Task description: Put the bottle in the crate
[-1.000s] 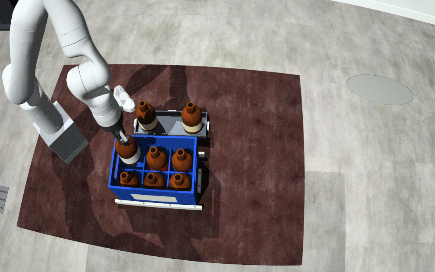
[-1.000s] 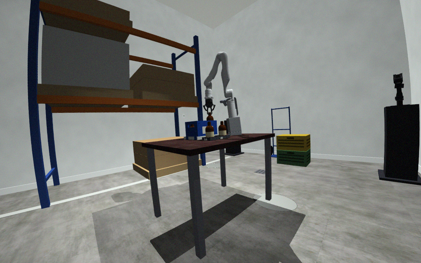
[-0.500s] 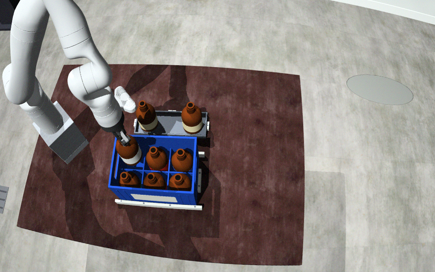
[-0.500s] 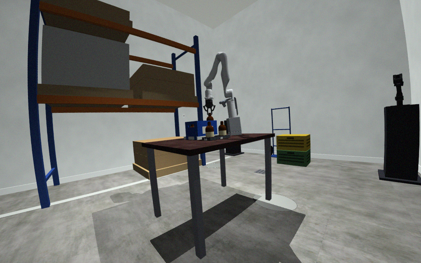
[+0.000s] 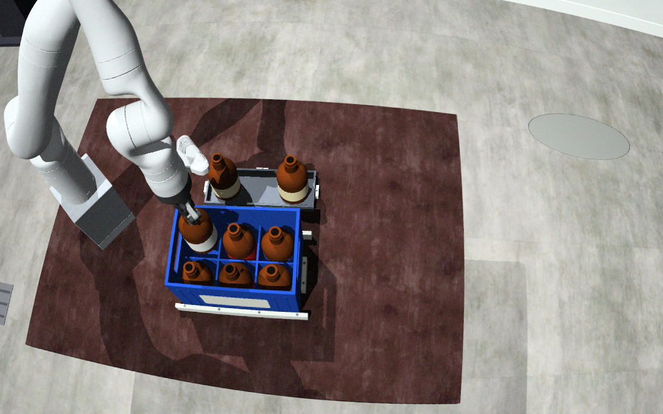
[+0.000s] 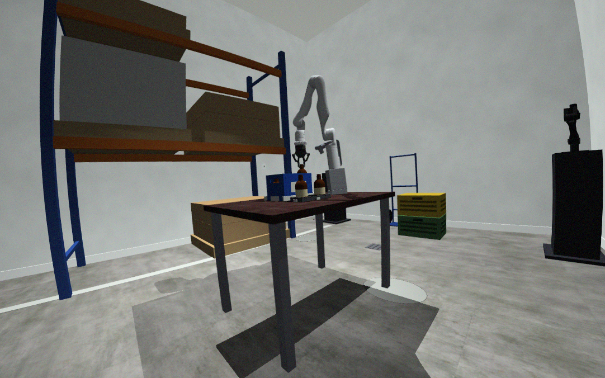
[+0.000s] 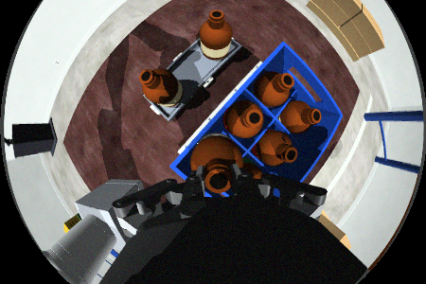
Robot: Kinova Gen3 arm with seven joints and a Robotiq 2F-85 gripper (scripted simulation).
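My gripper (image 5: 192, 214) (image 6: 301, 162) (image 7: 218, 172) is shut on the neck of a brown bottle (image 5: 196, 231) (image 6: 301, 171) (image 7: 215, 153) with a white label. It holds the bottle roughly upright in the back-left slot of the blue crate (image 5: 282, 301) (image 6: 274, 187) (image 7: 289, 54), higher than the crate's other bottles. The bottle's base is hidden. Several brown bottles fill the other slots. The grey tray (image 5: 272, 195) (image 7: 194, 68) behind the crate holds a bottle (image 5: 223, 177) (image 6: 319, 184) (image 7: 163, 89) at its left end and another (image 5: 291, 179) (image 6: 301, 185) (image 7: 216, 35) at its right end.
The crate and tray stand close together on the dark red table (image 5: 390, 231) (image 6: 248, 206). A white strip (image 5: 241, 311) runs along the crate's front. Thin blue dividers (image 5: 258, 241) separate the slots. The robot's base (image 5: 102, 221) stands left of the crate.
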